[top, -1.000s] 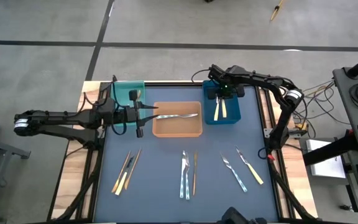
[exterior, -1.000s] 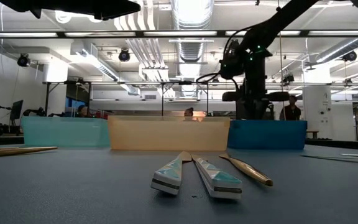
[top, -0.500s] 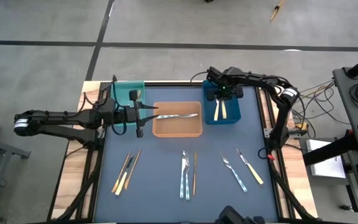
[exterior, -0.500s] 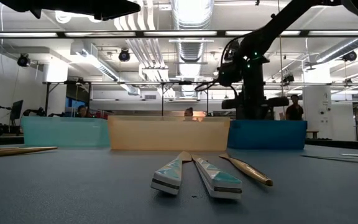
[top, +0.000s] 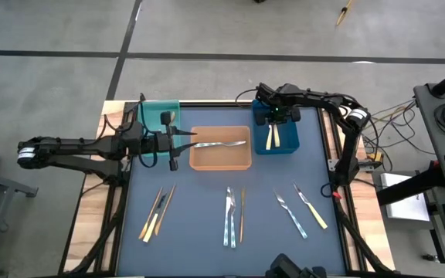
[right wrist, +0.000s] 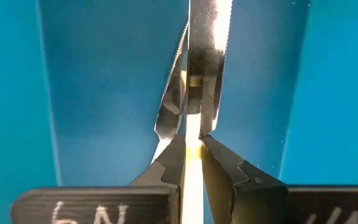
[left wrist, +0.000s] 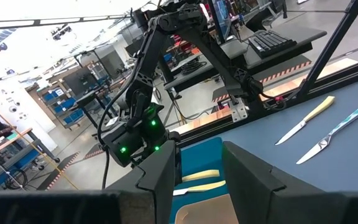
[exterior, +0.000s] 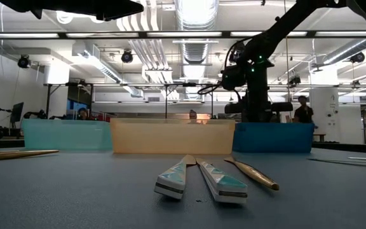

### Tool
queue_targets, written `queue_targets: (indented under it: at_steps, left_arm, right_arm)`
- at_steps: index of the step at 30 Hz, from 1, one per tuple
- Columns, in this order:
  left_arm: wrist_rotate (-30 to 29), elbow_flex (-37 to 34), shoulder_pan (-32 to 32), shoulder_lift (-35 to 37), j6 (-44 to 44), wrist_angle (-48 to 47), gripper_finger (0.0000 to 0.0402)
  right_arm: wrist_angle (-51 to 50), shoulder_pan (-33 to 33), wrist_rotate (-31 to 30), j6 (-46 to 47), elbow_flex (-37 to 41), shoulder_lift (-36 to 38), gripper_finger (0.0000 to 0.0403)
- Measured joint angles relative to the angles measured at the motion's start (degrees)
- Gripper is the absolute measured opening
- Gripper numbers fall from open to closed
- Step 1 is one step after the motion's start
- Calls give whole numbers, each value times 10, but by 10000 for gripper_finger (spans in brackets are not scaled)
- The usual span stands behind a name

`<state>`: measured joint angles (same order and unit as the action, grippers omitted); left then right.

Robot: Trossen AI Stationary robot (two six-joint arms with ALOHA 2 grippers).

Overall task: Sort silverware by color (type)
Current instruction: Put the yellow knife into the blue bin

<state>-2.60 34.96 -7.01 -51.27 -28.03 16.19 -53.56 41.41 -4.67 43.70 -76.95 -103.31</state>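
The right gripper (top: 276, 117) hangs inside the blue rectangular bin (top: 259, 144), fingers (right wrist: 174, 163) clamped on a cream-handled silver knife (right wrist: 201, 50). The left gripper (top: 178, 145) holds nothing, jaws partly open; a slim all-silver fork (top: 224, 144) lies in the orange rectangular bin (top: 219, 162).

Three bins stand in a row at the far side of the table: a teal bin (top: 161, 116) on the left, an orange bin (top: 220, 157) in the middle and a blue bin (top: 278, 141) on the right. The right gripper (top: 275, 117) fills the far end of the blue bin. The left gripper (top: 173, 143) sits between the teal and orange bins, blocking that gap. The bare mat (top: 199, 201) between the bins and the near silverware (top: 230, 218) is free.
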Motion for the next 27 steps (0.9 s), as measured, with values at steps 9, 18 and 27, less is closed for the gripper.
queue_targets:
  at_steps: [9,18,27]
  left_arm:
    - [0,0,0,0,0,0,116]
    - [0,0,0,0,0,0,116]
    - [0,0,0,0,0,0,116]
  right_arm:
    - [3,0,-4,2,0,0,29]
    - [3,0,-13,2,0,0,29]
    - [4,0,-14,-1,0,0,29]
